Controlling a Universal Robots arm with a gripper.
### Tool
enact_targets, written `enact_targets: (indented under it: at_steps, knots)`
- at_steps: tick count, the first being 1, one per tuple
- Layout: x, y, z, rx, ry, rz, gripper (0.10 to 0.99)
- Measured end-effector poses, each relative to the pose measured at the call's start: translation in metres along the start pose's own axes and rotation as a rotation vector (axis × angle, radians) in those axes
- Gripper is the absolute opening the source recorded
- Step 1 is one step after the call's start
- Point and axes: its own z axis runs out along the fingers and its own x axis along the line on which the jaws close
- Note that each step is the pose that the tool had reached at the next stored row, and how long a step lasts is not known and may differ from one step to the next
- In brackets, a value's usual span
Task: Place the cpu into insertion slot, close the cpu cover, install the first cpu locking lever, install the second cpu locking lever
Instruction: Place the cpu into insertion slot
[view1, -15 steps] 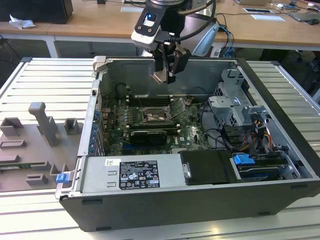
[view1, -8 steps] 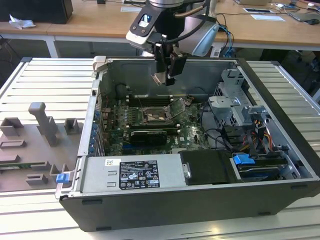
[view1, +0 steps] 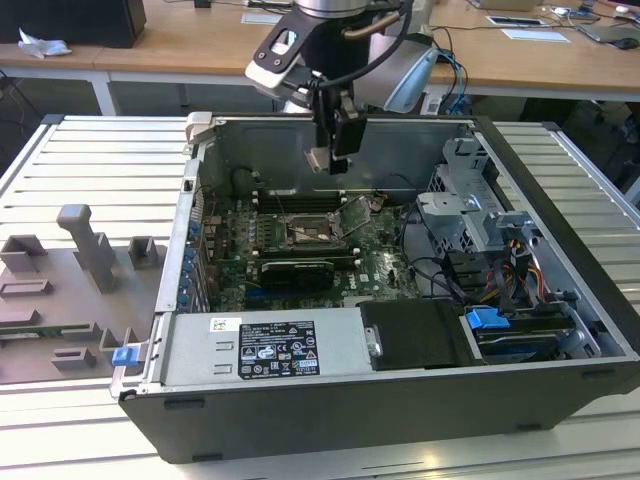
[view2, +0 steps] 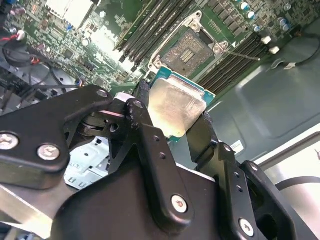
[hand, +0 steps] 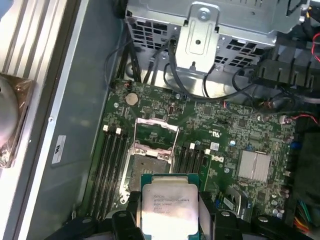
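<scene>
My gripper (view1: 326, 160) hangs inside the open computer case, above the green board, shut on the cpu (view1: 318, 160). In both wrist views the cpu (view2: 175, 107) (hand: 167, 207) shows its pale silvery face between the black fingers (view2: 144, 115), which grip its two opposite edges. The insertion slot (hand: 150, 170) (view2: 189, 52) (view1: 305, 233) lies bare below and a little ahead of the chip, a dark square with a metal rim. Beyond the slot, the cpu cover (hand: 156, 131) stands swung open on its hinge.
Long black memory slots (hand: 112, 170) flank the socket on both sides. A metal drive cage (hand: 202, 35) and cables (view1: 440, 270) crowd the case's right side. The power supply (view1: 265, 348) fills the near edge. A grey fixture tray (view1: 70, 290) sits at the exterior view's left.
</scene>
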Motion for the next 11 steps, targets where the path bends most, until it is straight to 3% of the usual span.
enact_targets:
  at_steps: [11]
  knots:
    - [-0.0001, -0.0003, 0.0034, -0.003, -0.0146, 0.161, 0.541]
